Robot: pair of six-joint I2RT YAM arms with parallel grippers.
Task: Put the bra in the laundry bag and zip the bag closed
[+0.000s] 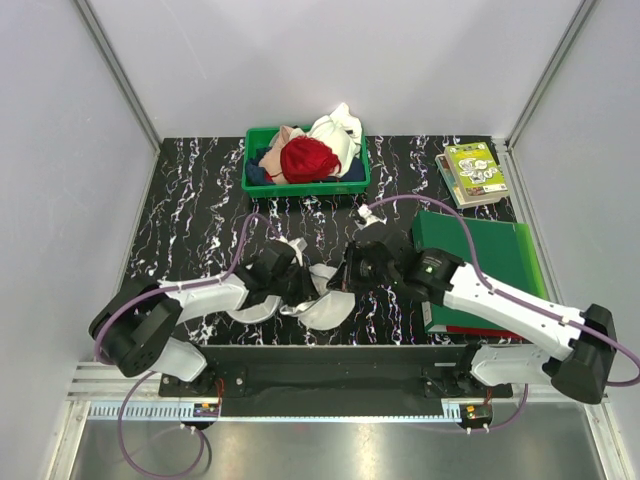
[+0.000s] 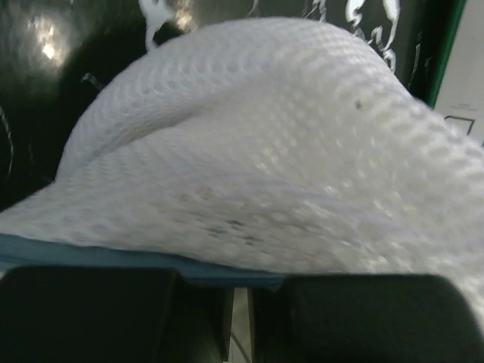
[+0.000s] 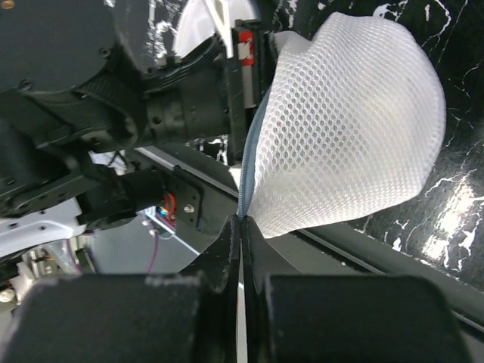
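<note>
The laundry bag [image 1: 325, 312] lies at the table's near middle between both arms, a white mesh dome [image 3: 348, 128] with a grey zip [image 3: 249, 151] along its rim. My right gripper [image 3: 242, 223] is shut on that zip rim at the bag's near edge, seen from above at the bag's right side [image 1: 342, 283]. My left gripper [image 2: 238, 283] has its fingers close together, with the bag's blue-grey rim across the tips and the mesh [image 2: 287, 151] filling the view. From above, it sits on the bag's left side [image 1: 295, 290]. I cannot make out the bra in any view.
A green bin [image 1: 256, 180] at the back holds a red garment [image 1: 308, 160], beige cloth and white cloth. A green folder [image 1: 490, 255] lies under my right arm, with a book [image 1: 472, 172] behind it. The table [image 1: 200, 230] is black marble-patterned. Walls close in on three sides.
</note>
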